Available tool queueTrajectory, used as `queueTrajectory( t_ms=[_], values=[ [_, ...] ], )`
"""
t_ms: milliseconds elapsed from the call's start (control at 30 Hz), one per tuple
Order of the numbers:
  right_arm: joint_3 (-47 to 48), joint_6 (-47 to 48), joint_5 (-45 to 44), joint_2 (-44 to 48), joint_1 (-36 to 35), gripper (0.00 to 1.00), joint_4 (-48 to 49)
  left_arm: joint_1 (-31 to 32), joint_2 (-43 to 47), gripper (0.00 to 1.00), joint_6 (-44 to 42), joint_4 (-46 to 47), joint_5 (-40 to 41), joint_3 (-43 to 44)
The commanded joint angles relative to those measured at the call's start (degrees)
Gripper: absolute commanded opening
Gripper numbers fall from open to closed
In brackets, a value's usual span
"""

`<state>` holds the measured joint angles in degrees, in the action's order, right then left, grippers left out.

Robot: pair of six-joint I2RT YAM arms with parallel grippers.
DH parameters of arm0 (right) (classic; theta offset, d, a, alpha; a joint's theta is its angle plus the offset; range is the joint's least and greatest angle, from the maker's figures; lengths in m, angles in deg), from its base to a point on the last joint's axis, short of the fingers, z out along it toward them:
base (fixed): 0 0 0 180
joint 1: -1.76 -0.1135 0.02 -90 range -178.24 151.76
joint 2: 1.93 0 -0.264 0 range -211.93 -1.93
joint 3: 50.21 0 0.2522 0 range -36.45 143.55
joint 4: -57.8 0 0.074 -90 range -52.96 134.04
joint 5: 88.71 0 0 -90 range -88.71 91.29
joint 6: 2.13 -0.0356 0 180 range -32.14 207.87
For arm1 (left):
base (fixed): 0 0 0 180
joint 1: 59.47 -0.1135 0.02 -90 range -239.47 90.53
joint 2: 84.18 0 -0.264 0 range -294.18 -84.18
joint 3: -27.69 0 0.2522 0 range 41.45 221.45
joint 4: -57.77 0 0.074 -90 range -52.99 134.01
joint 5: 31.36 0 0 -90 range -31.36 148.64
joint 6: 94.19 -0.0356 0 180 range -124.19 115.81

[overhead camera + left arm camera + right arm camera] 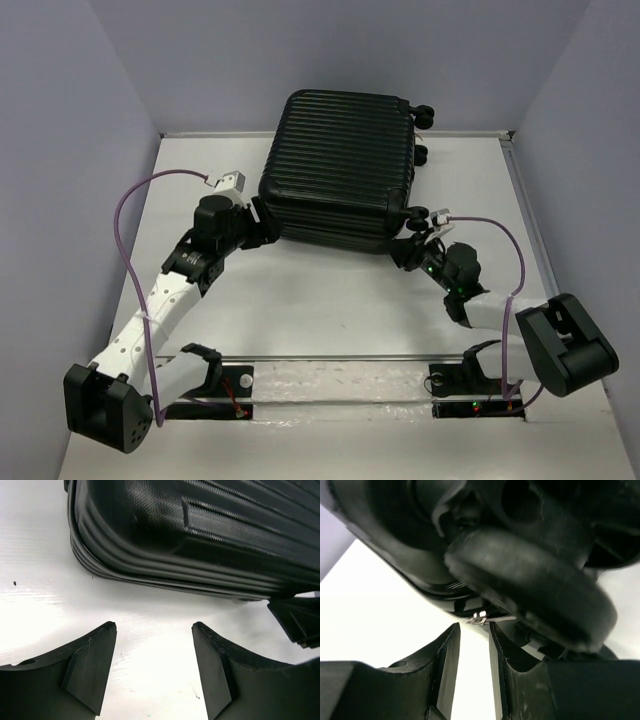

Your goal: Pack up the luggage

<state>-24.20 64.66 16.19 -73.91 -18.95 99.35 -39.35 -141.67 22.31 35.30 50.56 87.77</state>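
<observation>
The luggage (340, 165) is a black ribbed hard-shell suitcase lying flat and closed at the back middle of the table. My left gripper (262, 228) is at its near left corner; in the left wrist view the gripper (154, 625) is open and empty, with bare table between the fingers and the suitcase's rounded edge (190, 535) just ahead. My right gripper (408, 248) is at the near right corner, under a wheel (530, 585). Its jaws (474, 625) stand a narrow gap apart, with a small metal zipper pull (480, 617) just at the tips, not clamped.
The white table (330, 300) sits between lilac walls on the left, back and right. The suitcase's other wheels (424, 113) stick out at its right side. A metal rail (330, 358) runs along the near edge by the arm bases. The right gripper's fingers (295, 620) show in the left wrist view.
</observation>
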Motion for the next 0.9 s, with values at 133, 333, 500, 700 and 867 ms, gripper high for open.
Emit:
queueTrajectory(
  t_ms=[133,333,500,700,867],
  values=[
    [2.25,5.45,-8.03,-1.23,-0.38,0.39,2.09,-0.78,3.44,0.74,-3.03,-2.27,-2.56,0.6],
    [-1.0,2.47,-10.67,1.76,-0.38,0.44,0.32,-0.78,3.27,0.73,-4.0,-2.8,-3.53,1.31],
    [0.84,4.13,-8.57,-0.08,-0.38,0.54,1.03,-0.87,2.74,0.73,-4.97,-3.07,-3.0,1.31],
    [3.48,7.56,-2.95,-2.89,0.23,0.55,4.79,-1.57,2.3,0.73,-5.94,-2.54,-2.64,0.78],
    [4.98,8.17,1.27,-7.02,0.23,0.5,10.16,-1.57,1.25,0.71,-5.15,-0.61,-6.16,0.78]
  ],
)
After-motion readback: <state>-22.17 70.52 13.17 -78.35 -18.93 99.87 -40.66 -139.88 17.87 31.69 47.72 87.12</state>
